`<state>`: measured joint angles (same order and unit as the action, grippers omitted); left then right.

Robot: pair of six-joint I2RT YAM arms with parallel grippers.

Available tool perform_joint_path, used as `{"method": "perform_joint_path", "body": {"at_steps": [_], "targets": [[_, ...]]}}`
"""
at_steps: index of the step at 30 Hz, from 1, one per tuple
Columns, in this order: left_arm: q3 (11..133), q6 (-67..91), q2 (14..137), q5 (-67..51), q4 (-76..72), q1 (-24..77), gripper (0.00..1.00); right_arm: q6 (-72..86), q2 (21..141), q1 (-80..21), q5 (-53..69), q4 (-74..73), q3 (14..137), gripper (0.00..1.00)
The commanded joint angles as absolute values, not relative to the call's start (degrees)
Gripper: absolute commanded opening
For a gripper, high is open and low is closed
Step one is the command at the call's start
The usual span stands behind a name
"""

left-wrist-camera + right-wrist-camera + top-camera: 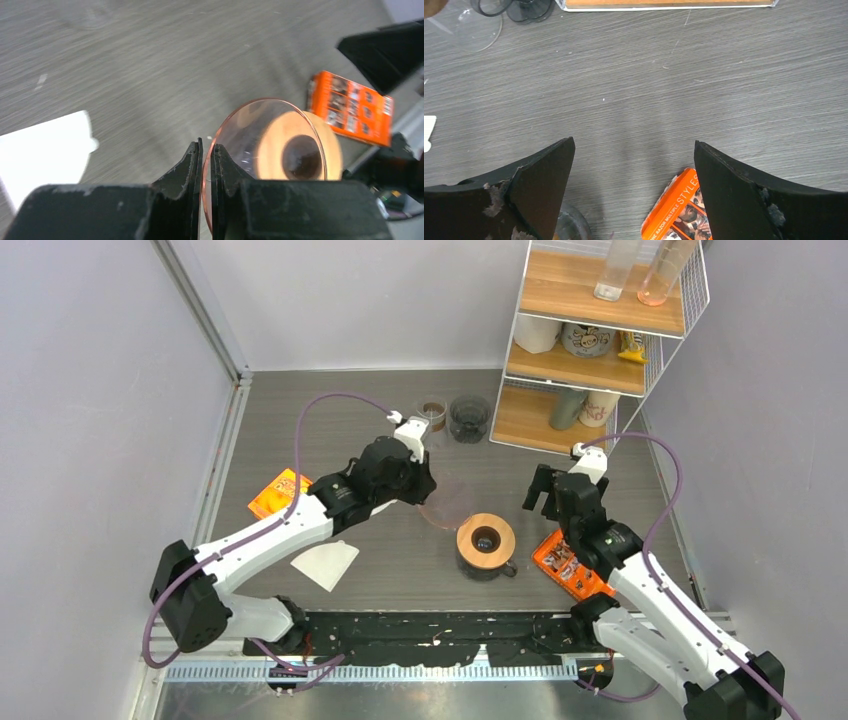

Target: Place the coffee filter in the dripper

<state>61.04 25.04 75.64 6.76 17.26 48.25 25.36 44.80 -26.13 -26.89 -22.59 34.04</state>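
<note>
White-shelled arms with black joints, looping purple cables (fingers scuffed).

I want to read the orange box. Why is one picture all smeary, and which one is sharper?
Left wrist view: motion blur streaks the table and smears the orange box; only the left gripper pinching the clear dripper looks sharp. Right wrist view: crisp, the box reads STYLES. Top view: even light.

The flat white paper coffee filter lies on the grey table, left of the wooden-collared glass carafe. The clear plastic cone dripper is just behind the carafe to its left. A flat orange box lies at the carafe's right.
</note>
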Motion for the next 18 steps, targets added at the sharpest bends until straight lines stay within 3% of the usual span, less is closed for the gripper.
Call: {"method": "perform_joint_path", "body": {"at_steps": [1,18], "targets": [[60.32,24.79,73.52,-7.81,3.13,48.38,0.00,24.15,42.07,-25.93,-25.45,-18.24,33.18,0.95],[60.70,30.07,78.19,-27.55,-6.41,48.43,0.00,24.09,40.33,-25.92,-25.90,-17.93,32.80,0.95]]}}
